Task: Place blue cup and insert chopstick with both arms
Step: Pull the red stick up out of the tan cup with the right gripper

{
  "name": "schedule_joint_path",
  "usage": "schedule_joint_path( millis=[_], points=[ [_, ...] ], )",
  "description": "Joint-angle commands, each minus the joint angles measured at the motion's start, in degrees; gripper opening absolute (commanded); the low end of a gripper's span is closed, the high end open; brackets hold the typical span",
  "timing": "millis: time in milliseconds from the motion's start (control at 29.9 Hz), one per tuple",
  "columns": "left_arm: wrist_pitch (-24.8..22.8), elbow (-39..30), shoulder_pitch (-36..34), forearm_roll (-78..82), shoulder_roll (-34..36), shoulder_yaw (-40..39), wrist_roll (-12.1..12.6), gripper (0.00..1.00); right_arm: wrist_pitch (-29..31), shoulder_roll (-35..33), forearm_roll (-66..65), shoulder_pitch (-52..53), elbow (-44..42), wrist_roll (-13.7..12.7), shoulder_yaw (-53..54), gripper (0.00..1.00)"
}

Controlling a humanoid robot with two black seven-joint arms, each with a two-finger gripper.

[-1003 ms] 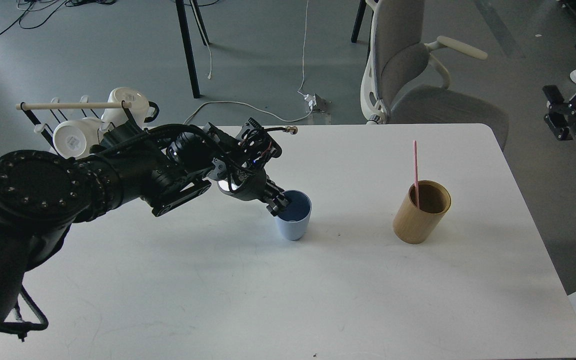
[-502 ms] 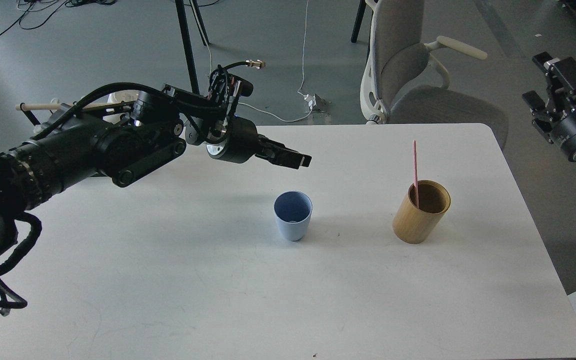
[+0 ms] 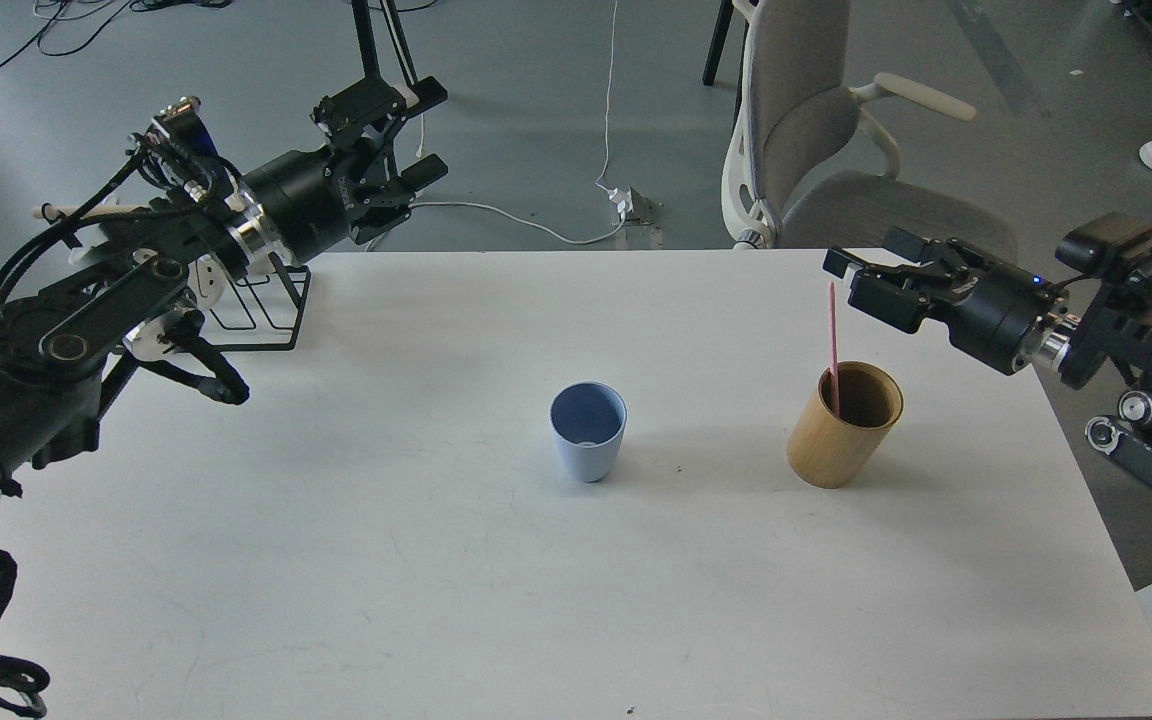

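Standing upright and empty near the middle of the white table [image 3: 436,560]: blue cup [image 3: 587,430], touched by nothing. Well to its right, toward the right edge: tan bamboo holder [image 3: 844,424], standing upright, with the pink chopstick [image 3: 832,335] inside, poking up past the rim. Hovering just beyond the stick's top, reaching in over the right edge: right gripper [image 3: 861,280], fingers spread, holding nothing. Raised past the far left corner, above a black wire rack [image 3: 271,310]: left gripper [image 3: 401,135], fingers apart, also empty.
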Motion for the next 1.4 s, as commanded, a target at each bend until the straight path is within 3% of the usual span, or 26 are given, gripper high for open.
schedule_joint_path(
  millis=[0,100,267,368,535,869,1170,1371],
  points=[
    [0.0,-1.5,2.9,-3.4,-0.8,-0.8,0.0,0.98,-0.6,2.8,-0.7,0.4,-1.5,0.0,-4.1,0.95],
    [0.0,-1.9,3.7,-3.6,-1.7,-0.8,0.0,0.98,-1.2,5.1,-0.7,0.4,-3.3,0.0,-6.1,0.9],
    [0.0,-1.8,3.8,-3.7,-1.5,-0.9,0.0,0.98,-2.2,6.3,-0.7,0.5,-3.9,0.0,-7.4,0.5],
    [0.0,-1.8,3.8,-3.7,-1.2,-1.2,0.0,0.98,-2.7,6.3,-0.7,0.4,-3.9,0.0,-7.4,0.41],
    [0.0,-1.8,3.9,-3.7,-1.2,-1.2,0.0,0.98,-5.5,5.7,-0.7,0.1,-3.8,0.0,-7.5,0.17],
    [0.0,-1.6,4.3,-4.9,-1.1,-1.2,0.0,0.98,-7.6,4.0,-0.7,0.0,-3.5,0.0,-7.4,0.0],
    [0.0,-1.3,5.1,-5.1,-1.3,-1.2,0.0,0.98,-9.1,-2.8,1.1,4.5,0.6,0.0,-2.4,0.0],
    [0.0,1.3,7.0,-5.8,-1.2,-1.2,0.0,0.98,-8.1,-2.1,10.1,12.7,3.6,0.0,-1.5,0.0]
  ],
)
